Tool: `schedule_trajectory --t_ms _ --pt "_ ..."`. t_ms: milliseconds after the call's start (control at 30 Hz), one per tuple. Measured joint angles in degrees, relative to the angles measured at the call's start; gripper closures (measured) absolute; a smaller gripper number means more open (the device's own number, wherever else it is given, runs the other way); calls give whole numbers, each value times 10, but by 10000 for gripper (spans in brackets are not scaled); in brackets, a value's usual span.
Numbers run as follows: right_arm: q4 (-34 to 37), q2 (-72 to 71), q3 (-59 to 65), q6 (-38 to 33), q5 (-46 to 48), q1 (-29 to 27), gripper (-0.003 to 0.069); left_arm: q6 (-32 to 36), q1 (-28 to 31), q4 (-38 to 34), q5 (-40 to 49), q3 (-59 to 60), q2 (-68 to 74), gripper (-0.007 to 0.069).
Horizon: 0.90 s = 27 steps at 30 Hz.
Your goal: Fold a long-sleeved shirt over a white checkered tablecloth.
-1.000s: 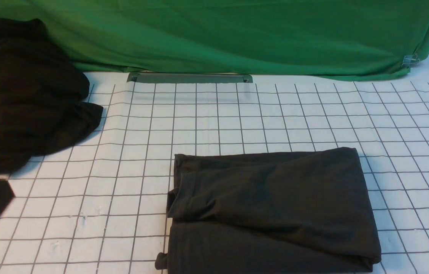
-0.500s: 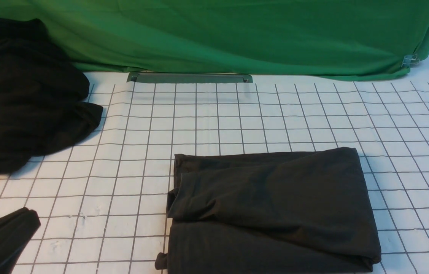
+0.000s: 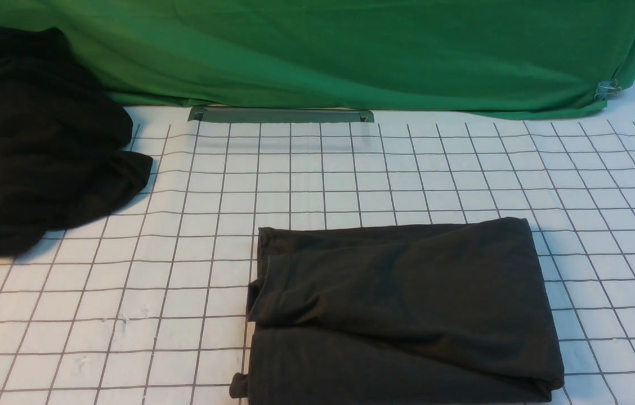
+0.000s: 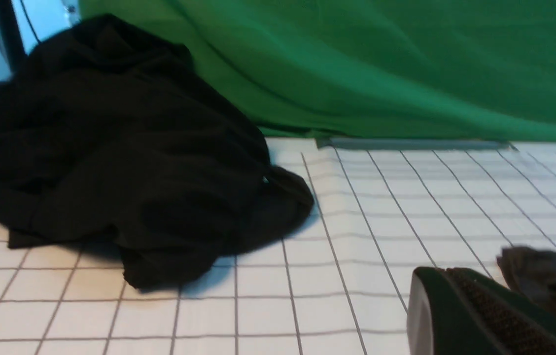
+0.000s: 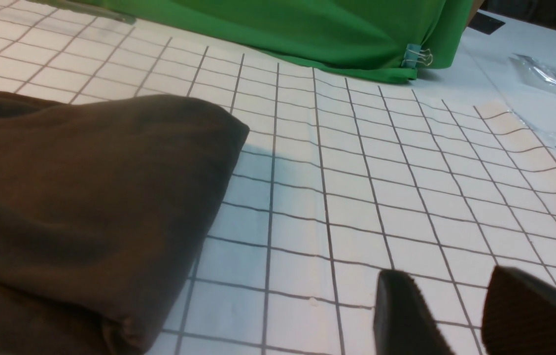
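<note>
Long-sleeved shirt (image 3: 402, 312), a soft charcoal knit, lies folded into a rough rectangle on the white checkered tablecloth (image 3: 351, 174), at the near middle of the front view. Its top layer is smooth with a few shallow creases, its folded edges are rounded and thick, and a small flap sticks out at its near left corner. The tablecloth is a flat white sheet ruled by thin dark lines into small squares, faintly scuffed, and rippled near its right edge in the right wrist view.

One second dark garment (image 3: 36, 140) sits crumpled in a loose heap at the far left, well apart from the folded shirt. One green cloth backdrop (image 3: 351, 50) hangs in soft folds behind, with one binder clip (image 3: 608, 88) at its lower right corner and one grey bar (image 3: 281, 115) along its foot.

Two grippers show only in the wrist views. The left gripper (image 4: 460, 315) is clenched and grasps nothing, hanging over bare squares. The right gripper (image 5: 460, 315) has two dark fingers (image 5: 401, 315) parted with nothing between them, beside the shirt's corner.
</note>
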State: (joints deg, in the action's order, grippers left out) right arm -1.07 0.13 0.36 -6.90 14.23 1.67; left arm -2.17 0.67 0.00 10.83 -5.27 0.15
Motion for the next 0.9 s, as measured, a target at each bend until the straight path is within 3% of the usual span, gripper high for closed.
schedule_trajectory --t_ms 267,467,900 --pt "0 0 0 0 -1 0 417 15 20 -20 -53 53 0 613" --pt "0 0 0 0 -1 0 417 -4 21 -20 16 57 0 613" --pt "0 0 0 0 -1 0 417 -6 64 -6 22 57 0 613"
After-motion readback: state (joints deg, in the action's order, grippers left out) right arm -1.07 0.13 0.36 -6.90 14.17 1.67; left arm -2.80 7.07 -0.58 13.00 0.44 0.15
